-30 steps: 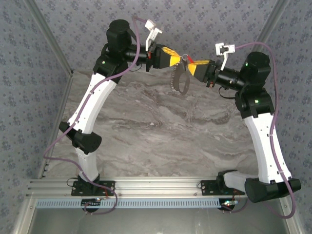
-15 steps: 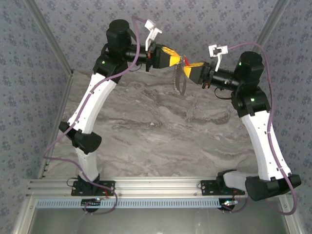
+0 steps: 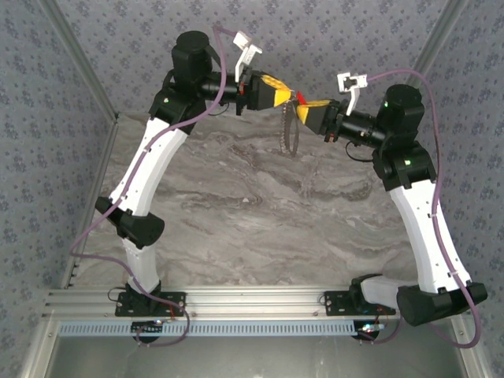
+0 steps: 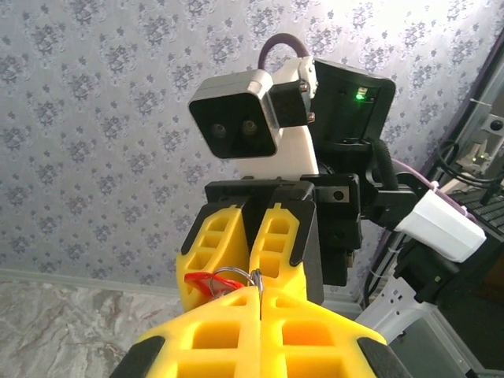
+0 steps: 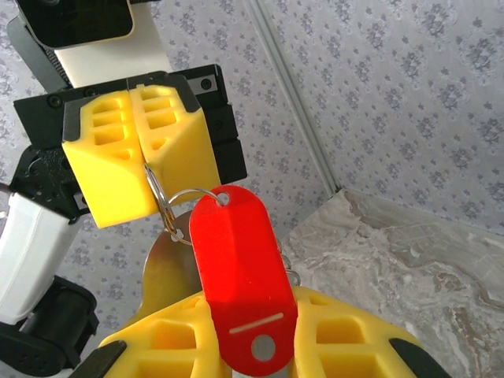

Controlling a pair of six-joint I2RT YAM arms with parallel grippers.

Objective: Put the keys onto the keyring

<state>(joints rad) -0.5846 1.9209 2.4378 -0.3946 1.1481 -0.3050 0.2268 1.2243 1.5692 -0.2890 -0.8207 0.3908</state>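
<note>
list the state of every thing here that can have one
left gripper: shut, pinching the wire ring
right gripper: shut on the red tag's lower end
red tag: upright in the air between the grippers, ring seemingly through its top hole
wire ring: pinched at one side, off the table
grey metal piece: hanging under the ring, off the table

Right claw point(image 5: 250, 335) around red key point(image 5: 236, 260)
</note>
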